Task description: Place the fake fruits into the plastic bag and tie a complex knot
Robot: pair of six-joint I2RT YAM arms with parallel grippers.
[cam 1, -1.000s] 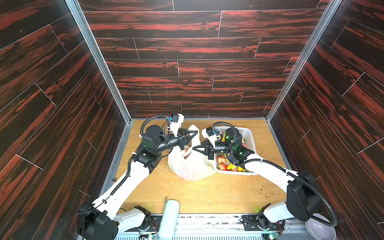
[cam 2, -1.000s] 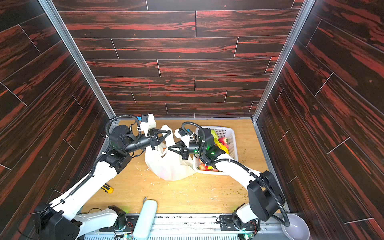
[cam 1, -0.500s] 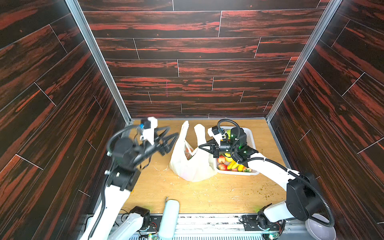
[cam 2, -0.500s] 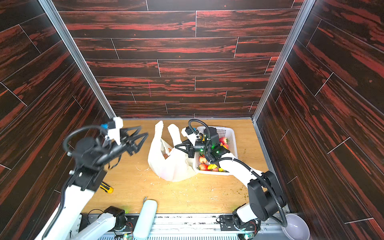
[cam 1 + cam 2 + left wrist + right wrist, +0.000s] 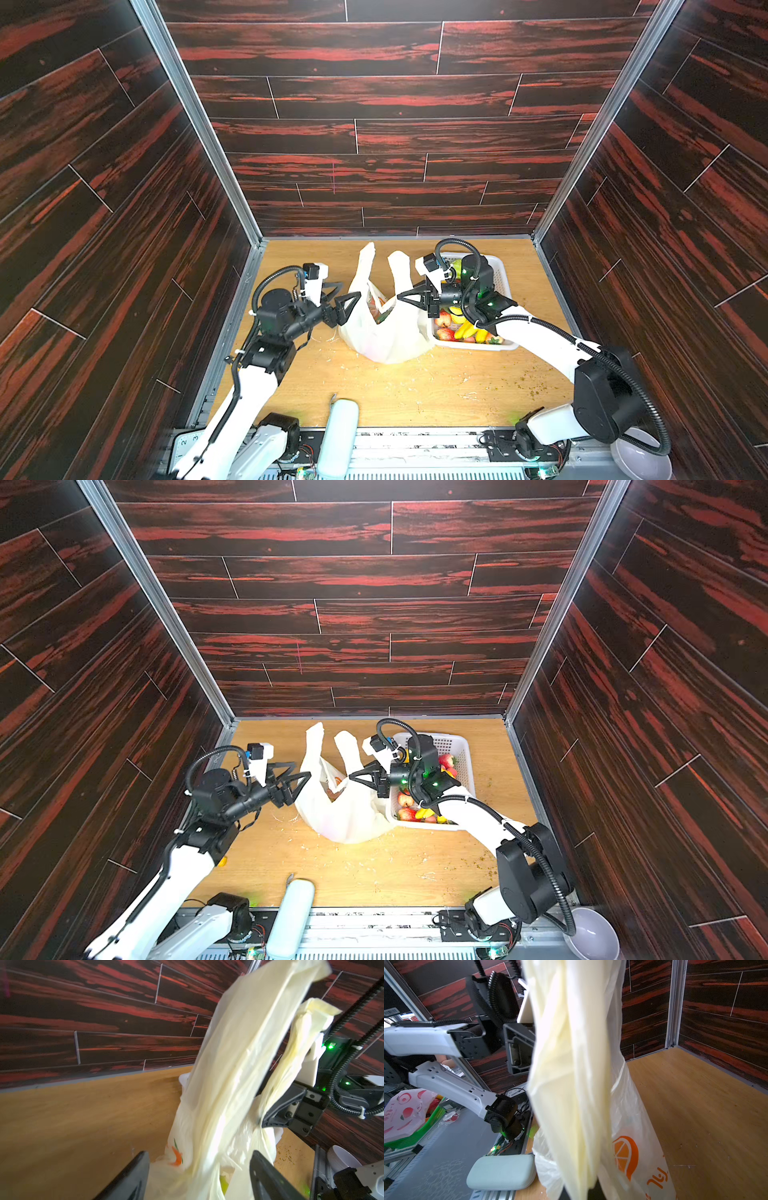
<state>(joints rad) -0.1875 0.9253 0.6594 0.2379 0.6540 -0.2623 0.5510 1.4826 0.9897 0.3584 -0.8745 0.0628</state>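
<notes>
In both top views the plastic bag (image 5: 386, 338) stands in the lower middle of the frame on the tabletop (image 5: 415, 386), its two handles pointing up. The left hand (image 5: 351, 290) sits just left of it, fingers spread apart. The right hand (image 5: 401, 296) is clamped together on the bag's right handle. Fake fruits (image 5: 461, 328) lie in the white basket (image 5: 500, 270) right of the bag.

In its wrist view the plastic bag (image 5: 571, 1064) mostly hides the right claw (image 5: 402, 296).
</notes>
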